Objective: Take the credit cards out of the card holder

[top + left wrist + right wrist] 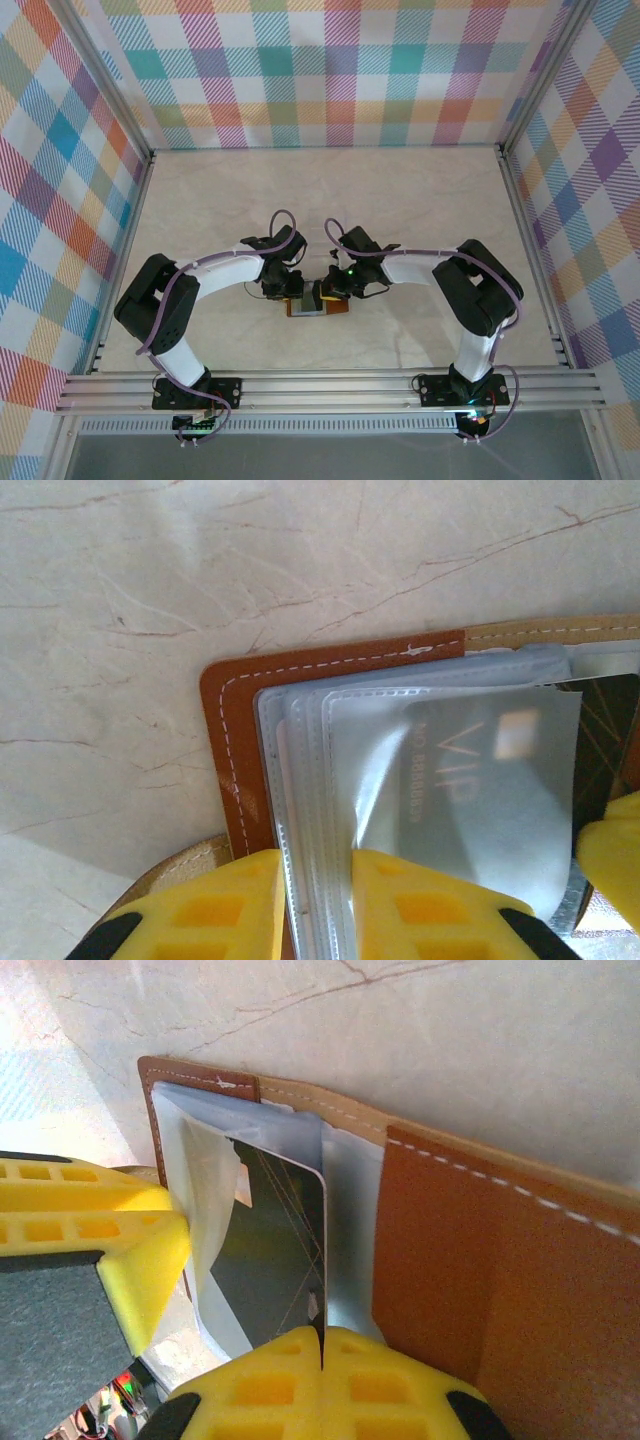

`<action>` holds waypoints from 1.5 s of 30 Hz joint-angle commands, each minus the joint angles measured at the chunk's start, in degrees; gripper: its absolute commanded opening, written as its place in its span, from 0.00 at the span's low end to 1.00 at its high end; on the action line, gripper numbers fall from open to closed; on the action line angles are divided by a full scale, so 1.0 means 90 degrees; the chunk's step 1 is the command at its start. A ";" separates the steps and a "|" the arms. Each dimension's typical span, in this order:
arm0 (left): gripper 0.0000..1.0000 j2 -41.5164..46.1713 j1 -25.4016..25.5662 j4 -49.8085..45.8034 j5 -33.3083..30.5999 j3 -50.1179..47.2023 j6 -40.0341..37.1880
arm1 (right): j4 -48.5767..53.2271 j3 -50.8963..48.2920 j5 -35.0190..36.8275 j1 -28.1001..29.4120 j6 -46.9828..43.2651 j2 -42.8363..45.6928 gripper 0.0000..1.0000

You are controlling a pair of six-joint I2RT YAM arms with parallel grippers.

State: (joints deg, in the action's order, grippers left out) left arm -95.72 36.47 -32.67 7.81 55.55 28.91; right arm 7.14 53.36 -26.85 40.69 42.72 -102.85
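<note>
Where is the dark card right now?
Right wrist view: the dark card sits left of the card holder's brown flap, near edge pinched by the right gripper.

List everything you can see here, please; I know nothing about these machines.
card holder: one, brown leather, lying open mid-table.
clear sleeves: a stack, see-through, inside the card holder.
silver card: one, marked VIP, inside a sleeve.
dark card: one, black with fine gold lines, among the sleeves.
table: one, pale marbled.
walls: three, multicoloured plaid, around the table.
rails: several, silver metal, along the near edge.
left arm and right arm: black and white, bases on the rails.
left claw: yellow fingers, closed on the card holder's sleeves.
right claw: yellow fingers, shut on the dark card's corner.
</note>
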 commanded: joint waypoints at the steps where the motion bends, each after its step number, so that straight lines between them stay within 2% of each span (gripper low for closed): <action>1: 0.24 -0.0075 0.0000 -0.0312 -0.0459 -0.0226 -0.0075 | 0.0186 -0.0147 0.0225 -0.0077 0.0018 0.0175 0.08; 6: 0.29 -0.0112 0.0001 -0.0248 -0.0328 -0.0189 -0.0082 | -0.0263 -0.0216 -0.0180 -0.0103 0.0162 0.0017 0.20; 10: 0.30 -0.0134 0.0001 -0.0229 -0.0287 -0.0181 -0.0080 | -0.0620 -0.0299 -0.0398 -0.0126 0.0320 -0.0137 0.25; 20: 0.37 -0.0194 0.0008 -0.0077 0.0049 -0.0173 -0.0097 | -0.0881 -0.0265 -0.0676 -0.0146 0.0403 -0.0389 0.31; 23: 0.38 -0.0198 0.0010 -0.0036 0.0093 -0.0160 -0.0109 | -0.0892 -0.0236 -0.0755 -0.0146 0.0415 -0.0441 0.29; 34: 0.38 -0.0201 0.0010 -0.0121 0.0060 -0.0147 -0.0128 | -0.0687 -0.0197 -0.0611 -0.0146 0.0356 -0.0338 0.11; 40: 0.45 0.0139 0.0020 0.0138 0.0424 -0.0226 -0.0052 | -0.0538 -0.0141 -0.0574 -0.0146 0.0283 -0.0333 0.08; 45: 0.46 0.0041 0.0020 0.0239 0.0584 -0.0235 -0.0048 | -0.0537 -0.0124 -0.0610 -0.0146 0.0263 -0.0319 0.08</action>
State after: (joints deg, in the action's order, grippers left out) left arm -95.33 36.49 -31.09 10.04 54.78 28.69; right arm -0.40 51.79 -33.32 39.29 46.04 -105.34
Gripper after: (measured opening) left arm 0.464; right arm 0.080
